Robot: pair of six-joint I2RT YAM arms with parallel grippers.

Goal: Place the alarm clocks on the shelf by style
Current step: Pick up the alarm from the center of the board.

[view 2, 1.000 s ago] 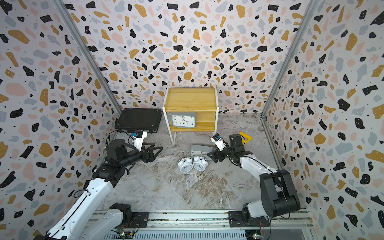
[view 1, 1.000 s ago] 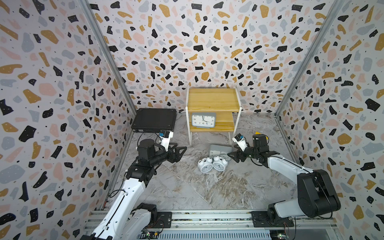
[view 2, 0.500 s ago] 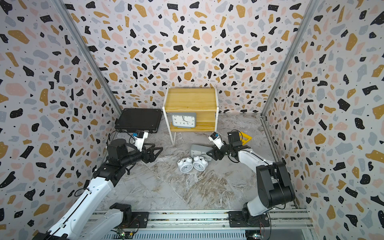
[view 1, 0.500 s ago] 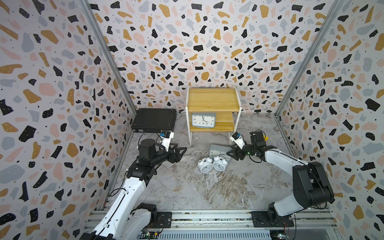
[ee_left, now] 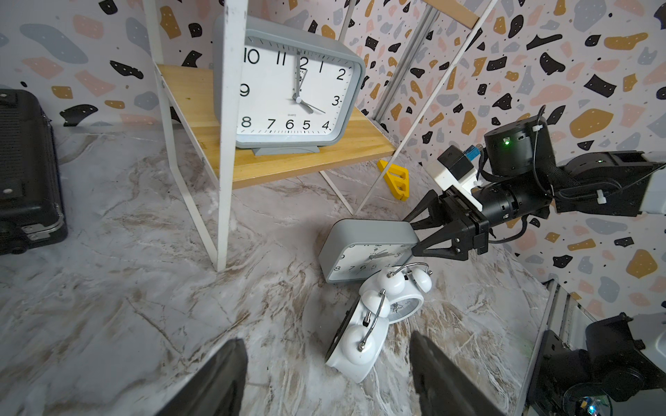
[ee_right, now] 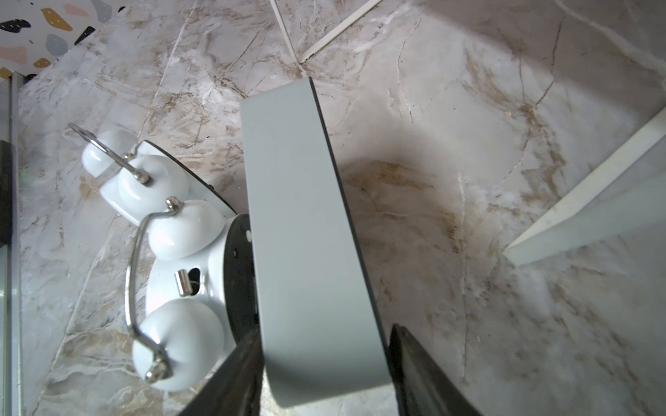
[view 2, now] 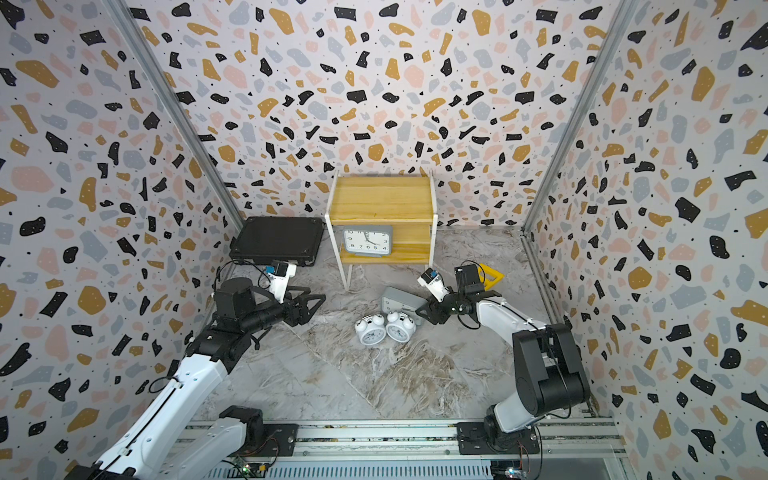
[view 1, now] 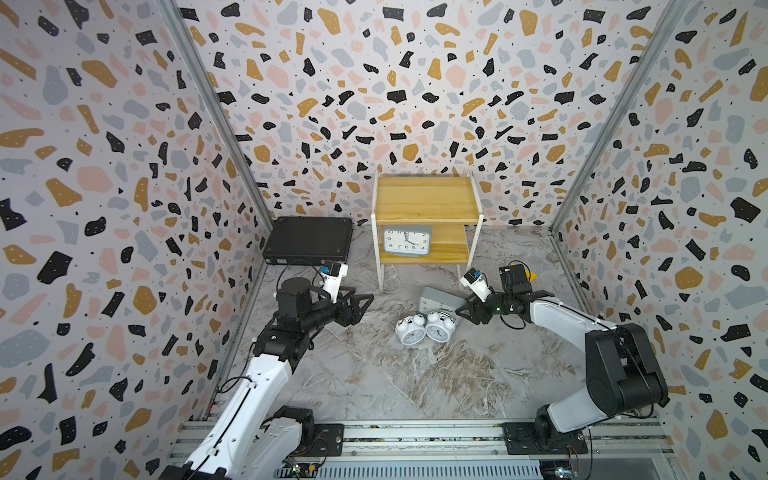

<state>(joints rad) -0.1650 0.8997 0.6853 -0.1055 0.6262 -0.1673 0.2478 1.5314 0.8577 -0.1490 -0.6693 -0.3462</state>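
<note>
The shelf point(view 1: 426, 199) stands at the back, with one grey rectangular alarm clock point(view 1: 407, 240) upright on its lower board. A second grey clock point(view 1: 438, 298) leans tilted on the floor in front of the shelf's right leg. My right gripper point(view 1: 464, 313) is closing on its right end, and in the right wrist view both fingers point(ee_right: 248, 360) press its grey sides point(ee_right: 310, 216). Two white twin-bell clocks point(view 1: 410, 330) point(view 1: 438, 328) lie side by side against it. My left gripper point(view 1: 365, 308) hovers open to their left, holding nothing.
A flat black case point(view 1: 309, 241) lies at the back left beside the shelf. A small yellow piece point(view 1: 528, 274) sits on the floor behind my right wrist. Patterned walls close in on three sides, and a metal rail runs along the front.
My right gripper has stayed at the end of the fallen grey clock and its jaws have narrowed onto it. The left arm has barely moved.
</note>
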